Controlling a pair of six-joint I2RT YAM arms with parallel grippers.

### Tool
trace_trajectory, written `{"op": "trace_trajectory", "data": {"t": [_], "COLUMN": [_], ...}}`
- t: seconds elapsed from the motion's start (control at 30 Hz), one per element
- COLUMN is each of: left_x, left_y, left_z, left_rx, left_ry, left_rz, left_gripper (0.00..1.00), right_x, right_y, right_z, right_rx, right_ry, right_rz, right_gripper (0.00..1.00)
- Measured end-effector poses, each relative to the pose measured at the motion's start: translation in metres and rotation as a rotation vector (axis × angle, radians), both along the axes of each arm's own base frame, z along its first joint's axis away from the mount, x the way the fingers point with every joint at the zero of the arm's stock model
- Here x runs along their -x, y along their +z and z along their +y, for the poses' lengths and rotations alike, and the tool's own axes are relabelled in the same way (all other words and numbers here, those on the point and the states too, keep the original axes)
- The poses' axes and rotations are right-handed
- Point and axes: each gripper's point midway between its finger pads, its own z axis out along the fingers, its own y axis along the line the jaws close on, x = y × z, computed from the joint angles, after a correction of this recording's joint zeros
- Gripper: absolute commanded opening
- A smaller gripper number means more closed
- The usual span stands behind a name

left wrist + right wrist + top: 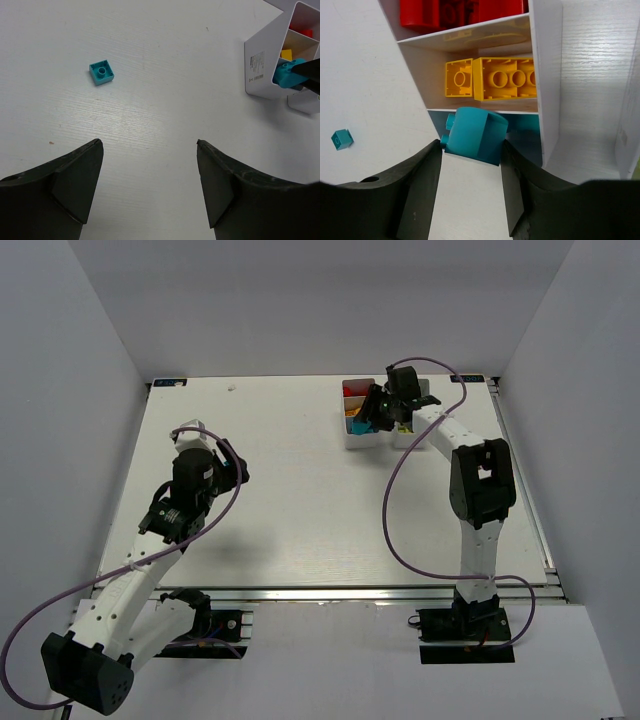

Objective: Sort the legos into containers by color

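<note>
Within right claw [471, 150], one cyan lego [476, 134]

A cyan brick [472, 136] between the right gripper's [471, 146] black fingers [420, 190], yellow bricks [505, 79] then red bricks [465, 11] beyond in the white bin [545, 60], and a small cyan brick [102, 72] ahead-left of the black left gripper [149, 143] on the white table [150, 50].

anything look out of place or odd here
A small cyan brick lies alone on the table, well apart from the white bin, not yet sorted. A second cyan brick sits tilted between the right gripper's fingers at the bin's edge.
</note>
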Motion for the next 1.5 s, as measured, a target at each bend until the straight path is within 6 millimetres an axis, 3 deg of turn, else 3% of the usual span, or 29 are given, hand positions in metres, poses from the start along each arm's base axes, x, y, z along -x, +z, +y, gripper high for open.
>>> {"op": "trace_trajectory", "data": {"t": [0.43, 0.73, 0.87, 1.3, 1.5], "left_x": [0.000, 0.001, 0.002, 0.002, 0.002], "left_y": [-0.001, -0.004, -0.006, -0.007, -0.007], "left_z": [0.000, 0.000, 0.001, 0.001, 0.000], "left_rx": [0.002, 0.000, -0.003, -0.003, -0.003], "left_ry": [0.001, 0.001, 0.001, 0.001, 0.001], "left_rz": [0.003, 0.010, 0.017, 0.018, 0.018], "left_gripper": [0.85, 0.85, 0.85, 0.85, 0.85], "right_x": [0.010, 0.001, -0.002, -0.007, -0.008], "right_y": [0.012, 0.035, 0.036, 0.031, 0.026], "right_z": [0.007, 0.008, 0.005, -0.002, -0.002], "right_rx": [-0.067, -0.064, -0.054, -0.021, -0.015], "right_ry": [0.108, 0.167, 0.166, 0.157, 0.160], "right_rz": [-0.095, -0.248, -0.261, -0.275, -0.268], "right_gripper": [0.28, 0.27, 0.33, 0.69, 0.71]}}
